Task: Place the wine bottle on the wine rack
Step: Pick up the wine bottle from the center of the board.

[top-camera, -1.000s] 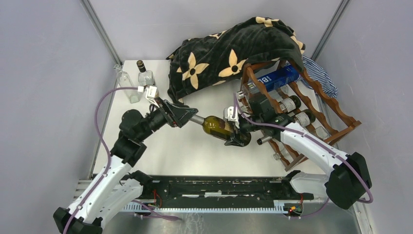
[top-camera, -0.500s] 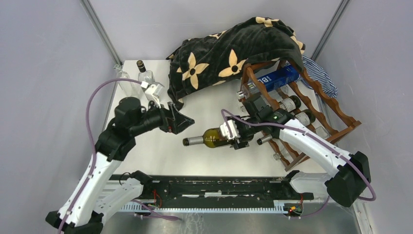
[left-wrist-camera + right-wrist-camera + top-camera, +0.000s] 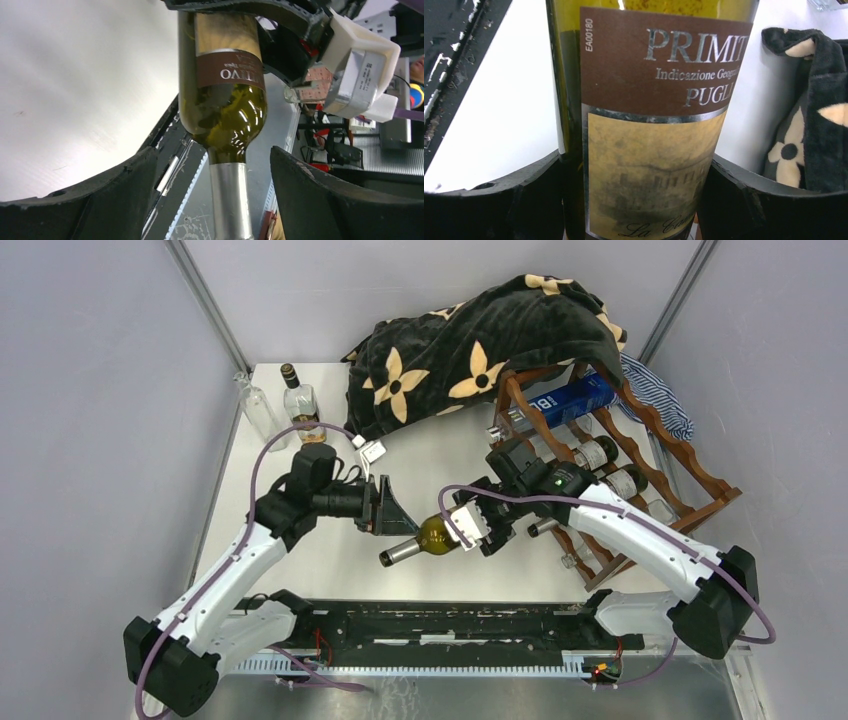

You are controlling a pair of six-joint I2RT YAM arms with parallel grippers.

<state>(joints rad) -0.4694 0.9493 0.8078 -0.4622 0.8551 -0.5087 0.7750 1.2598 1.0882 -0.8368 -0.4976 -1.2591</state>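
A green wine bottle (image 3: 432, 535) with a brown and beige label (image 3: 649, 150) lies nearly level above the table, its silver-foiled neck (image 3: 230, 200) pointing front-left. My right gripper (image 3: 478, 525) is shut on its body, a finger (image 3: 504, 205) pressed against each side of the label. My left gripper (image 3: 385, 512) stands open just behind the neck. In the left wrist view the neck runs between the spread fingers (image 3: 120, 190) without touching them. The dark reddish-brown wine rack (image 3: 690, 465) stands at the right, behind my right arm.
Several bottles (image 3: 600, 453) and a blue box (image 3: 570, 400) lie in the rack. A black blanket with beige flowers (image 3: 470, 340) is heaped at the back, with a striped cloth (image 3: 655, 395) beside it. Two clear bottles (image 3: 262, 415) stand back left. A black rail (image 3: 450, 625) runs along the near edge.
My left gripper moved down and toward the near edge. My right gripper turned the bottle, swinging its neck to the front-left.
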